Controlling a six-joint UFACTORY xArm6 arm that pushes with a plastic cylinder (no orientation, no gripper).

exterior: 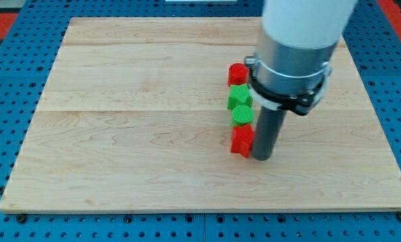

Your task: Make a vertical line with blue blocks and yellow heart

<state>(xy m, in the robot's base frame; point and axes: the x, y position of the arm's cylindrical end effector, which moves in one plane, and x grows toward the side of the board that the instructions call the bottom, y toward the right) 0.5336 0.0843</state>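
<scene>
No blue block and no yellow heart shows in the camera view; the arm's body may hide some blocks. My tip [262,157] rests on the wooden board [119,134], touching or almost touching the right side of a red block [241,140]. Above that block, in a near-vertical column, lie a green round block [242,115], a green star-like block [239,97] and a red block [237,74] at the top.
The arm's white and grey body [297,47] covers the board's upper right part. The board lies on a blue surface [5,81] that surrounds it on all sides.
</scene>
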